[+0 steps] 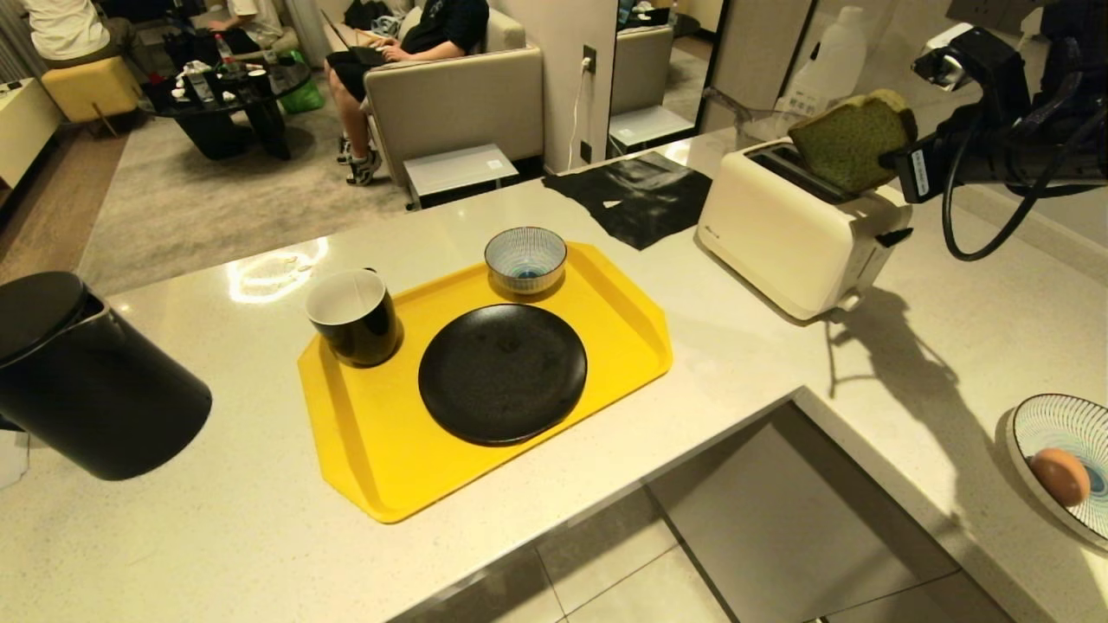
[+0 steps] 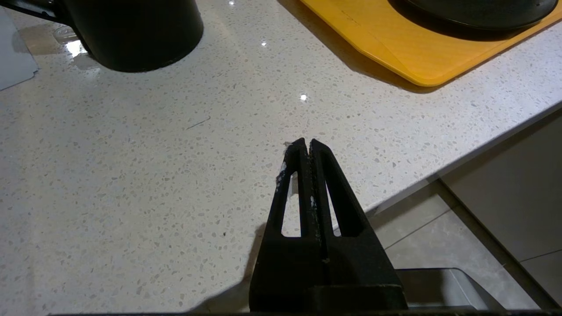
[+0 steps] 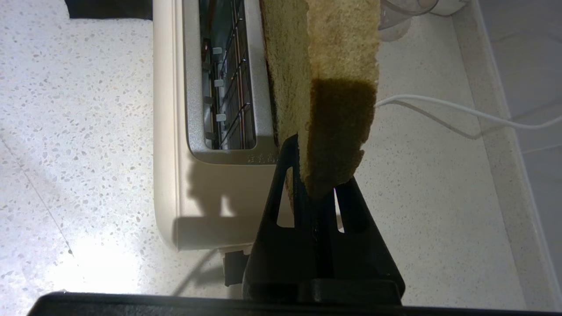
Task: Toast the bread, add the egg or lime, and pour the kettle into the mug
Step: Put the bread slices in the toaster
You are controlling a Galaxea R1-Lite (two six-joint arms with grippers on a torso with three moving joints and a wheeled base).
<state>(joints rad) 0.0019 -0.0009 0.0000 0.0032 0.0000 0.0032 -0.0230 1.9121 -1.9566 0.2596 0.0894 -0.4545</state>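
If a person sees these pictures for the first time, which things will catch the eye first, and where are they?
First comes the yellow tray in the middle of the counter, with a black plate, the mug and a striped bowl on it. Next, the right gripper holds the greenish bread just above the white toaster, at the back right. The big kettle stands at the far left.

- Head view: high, angled down on the yellow tray [image 1: 606,346].
- Left wrist view: close, near tray [image 2: 395,48] corner.
- Right wrist view: close above toaster [image 3: 175,131], right of tray.
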